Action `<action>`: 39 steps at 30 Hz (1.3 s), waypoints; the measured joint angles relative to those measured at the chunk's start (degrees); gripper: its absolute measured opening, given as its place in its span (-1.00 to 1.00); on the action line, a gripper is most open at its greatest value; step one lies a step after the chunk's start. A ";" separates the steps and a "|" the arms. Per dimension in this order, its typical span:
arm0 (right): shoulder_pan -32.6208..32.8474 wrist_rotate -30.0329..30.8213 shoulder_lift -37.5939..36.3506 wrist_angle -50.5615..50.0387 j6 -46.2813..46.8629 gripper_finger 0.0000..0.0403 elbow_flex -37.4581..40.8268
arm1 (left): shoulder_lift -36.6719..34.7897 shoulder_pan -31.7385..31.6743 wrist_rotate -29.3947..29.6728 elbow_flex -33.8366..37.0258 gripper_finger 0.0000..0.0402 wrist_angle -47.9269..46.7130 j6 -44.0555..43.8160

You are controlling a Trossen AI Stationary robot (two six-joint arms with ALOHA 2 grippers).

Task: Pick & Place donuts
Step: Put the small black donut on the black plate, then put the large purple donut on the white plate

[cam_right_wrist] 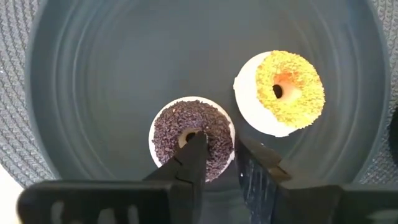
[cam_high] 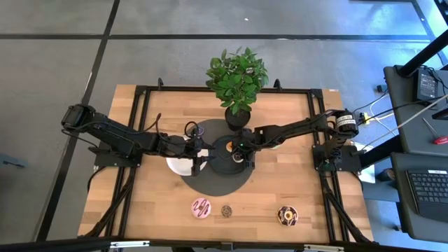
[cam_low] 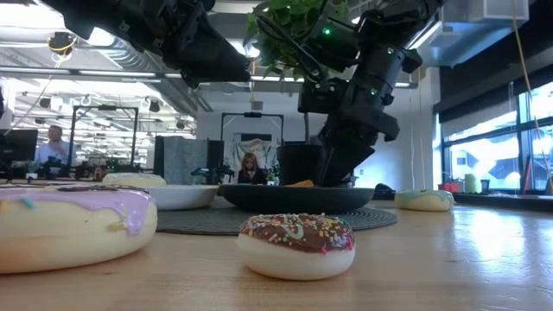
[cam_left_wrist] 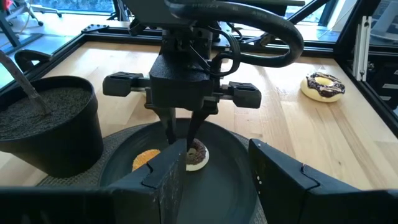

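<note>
A round black plate (cam_high: 222, 164) lies on a dark round mat (cam_high: 210, 183) in the table's middle. On it lie a mini chocolate-sprinkled donut (cam_right_wrist: 193, 140) and an orange-iced donut (cam_right_wrist: 283, 90). My right gripper (cam_right_wrist: 222, 146) stands over the plate, pointing down, letting go of the chocolate donut; it also shows in the high view (cam_high: 241, 154). My left gripper (cam_left_wrist: 214, 158) is open and empty, between the white plate (cam_high: 178, 164) and the black plate, higher than my right gripper (cam_left_wrist: 185, 144). A pink donut (cam_high: 201, 208), a small brown one (cam_high: 227, 210) and a chocolate-iced one (cam_high: 287, 215) lie near the front edge. My right gripper has one finger (cam_right_wrist: 194, 149) in the chocolate donut's hole and the other (cam_right_wrist: 255, 163) outside the ring, with the ring's far side (cam_right_wrist: 217, 152) between them. The fingers come from above, pointing down. The donut lies flat on the black plate.
A potted plant (cam_high: 238, 77) stands just behind the black plate; its black pot (cam_left_wrist: 53, 124) is close to both grippers. A cream donut (cam_low: 423, 199) lies on the table right of the mat. Another pale donut (cam_low: 134, 180) lies on the white plate.
</note>
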State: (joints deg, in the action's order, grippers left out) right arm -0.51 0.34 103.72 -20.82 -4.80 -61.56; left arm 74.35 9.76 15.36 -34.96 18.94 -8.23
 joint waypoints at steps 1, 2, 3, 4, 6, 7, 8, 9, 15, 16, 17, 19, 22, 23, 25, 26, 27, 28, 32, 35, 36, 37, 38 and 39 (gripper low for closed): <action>0.00 0.00 0.00 0.13 0.07 -0.56 0.00 | 0.00 0.00 0.00 0.00 -0.16 0.00 0.00; 0.00 0.00 0.00 0.21 0.07 -0.55 0.00 | 0.00 0.00 0.01 0.00 -0.16 0.00 -0.02; 0.00 0.02 -0.02 0.20 0.09 -0.54 0.00 | 0.00 0.00 0.00 0.00 -0.16 0.00 -0.02; 0.00 0.02 -0.02 0.23 0.26 -0.53 0.00 | 0.00 0.00 0.00 0.00 -0.16 0.00 -0.02; 0.00 0.02 -0.02 0.60 1.61 -0.53 0.00 | 0.00 0.00 0.00 0.00 -0.16 0.00 -0.03; 0.00 0.04 -0.02 0.76 2.36 -0.53 0.00 | 0.00 0.00 0.00 0.00 -0.16 0.00 -0.04; 0.00 0.04 -0.04 0.83 3.02 -0.54 0.00 | 0.00 0.00 0.00 0.00 -0.16 0.00 -0.07; 0.00 0.04 -0.04 0.86 3.13 -0.54 0.00 | 0.00 0.00 0.01 0.00 -0.16 0.00 -0.09; 0.00 0.04 -0.57 0.13 4.70 -0.55 -0.86 | 0.00 0.00 0.00 0.00 -0.16 0.01 -0.11; 0.07 0.03 -0.94 -0.28 4.75 -0.55 -1.36 | 0.00 0.00 0.00 0.00 -0.16 0.00 -0.11; 0.32 0.01 -1.55 -1.26 4.80 -0.55 -1.74 | 0.00 0.00 0.00 0.00 -0.16 0.02 -0.11; 1.24 -1.00 -3.26 -2.88 4.83 -0.55 -2.33 | 0.00 0.00 0.00 0.00 -0.16 0.02 -0.17; 4.03 -2.09 -7.78 -4.88 5.01 -0.55 -0.88 | 0.00 0.07 -0.58 0.00 -0.16 0.03 -1.26; 5.13 -1.43 -9.73 -5.26 5.51 -0.55 0.34 | 0.00 0.07 -1.10 0.00 -0.16 0.03 -1.49; 7.07 2.05 -13.83 -5.53 6.72 -0.56 2.99 | 0.00 0.07 -2.51 0.00 -0.16 0.08 -1.52; 7.92 4.30 -15.94 -5.78 7.56 -0.56 4.39 | 0.00 0.10 -3.43 0.00 -0.16 0.07 -1.59; 8.71 6.58 -18.16 -5.64 8.29 -0.56 5.75 | 0.00 0.18 -4.36 0.00 -0.16 0.09 -1.70; 9.46 8.84 -20.26 -5.56 9.33 -0.56 7.06 | 0.00 0.34 -5.29 0.00 -0.16 0.07 -1.72; 11.74 14.03 -27.97 -5.38 14.24 -0.56 12.26 | 0.00 1.40 -7.82 0.00 -0.16 0.23 -1.72; 13.31 15.81 -33.49 -3.43 16.21 -0.56 17.53 | 0.00 2.38 -8.03 0.00 -0.16 0.35 -1.68; 13.81 16.64 -35.26 -2.34 16.53 -0.56 19.51 | 0.00 2.71 -8.12 0.00 -0.16 0.33 -1.67; 14.26 17.45 -36.96 -1.03 16.67 -0.56 21.39 | 0.00 2.91 -8.55 0.00 -0.16 0.48 -1.66; 14.63 18.15 -38.60 0.62 16.70 -0.56 23.24 | 0.00 3.14 -9.05 0.00 -0.16 0.67 -1.68; 14.87 18.84 -40.14 2.28 16.57 -0.56 25.00 | 0.00 3.40 -9.52 0.00 -0.16 0.95 -1.67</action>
State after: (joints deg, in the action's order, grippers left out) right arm 14.36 19.18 63.58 -18.55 11.77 -36.56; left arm 74.35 13.16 5.83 -34.96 19.89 -9.90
